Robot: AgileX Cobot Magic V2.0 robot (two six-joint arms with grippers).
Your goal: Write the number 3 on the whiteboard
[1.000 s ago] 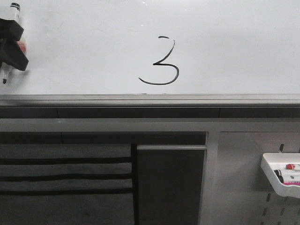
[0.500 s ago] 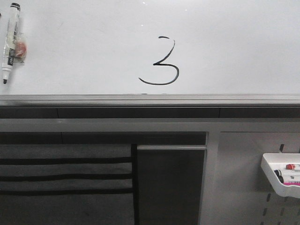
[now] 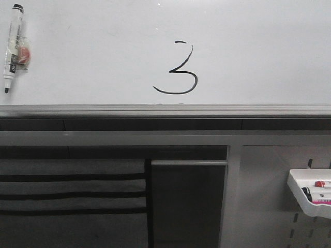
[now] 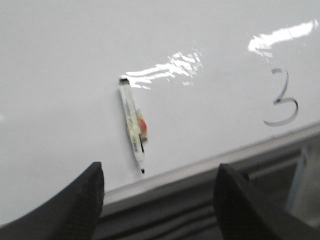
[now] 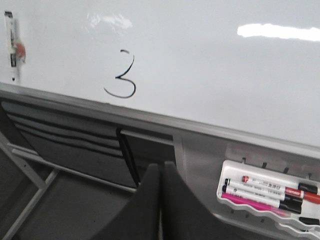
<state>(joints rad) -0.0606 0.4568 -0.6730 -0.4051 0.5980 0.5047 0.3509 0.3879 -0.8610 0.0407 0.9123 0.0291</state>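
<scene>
The left gripper [image 4: 157, 200] has let go and withdrawn from the marker [image 3: 12, 47] — jaws apart, marker stuck alone on the whiteboard [image 3: 258, 51].

Bright glare streaks the whiteboard [image 4: 75, 60]; left wrist view blurred.

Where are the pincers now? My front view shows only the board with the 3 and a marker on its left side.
Observer: The left pincer is open and empty, apart from the marker, which sits alone on the board.
Operator: And the right one?
Observer: The right pincer is shut, with nothing between its fingers.
Operator: Does the tray hold only a red and a black marker?
Observer: No. The right wrist view shows a pink marker in the tray too.
</scene>
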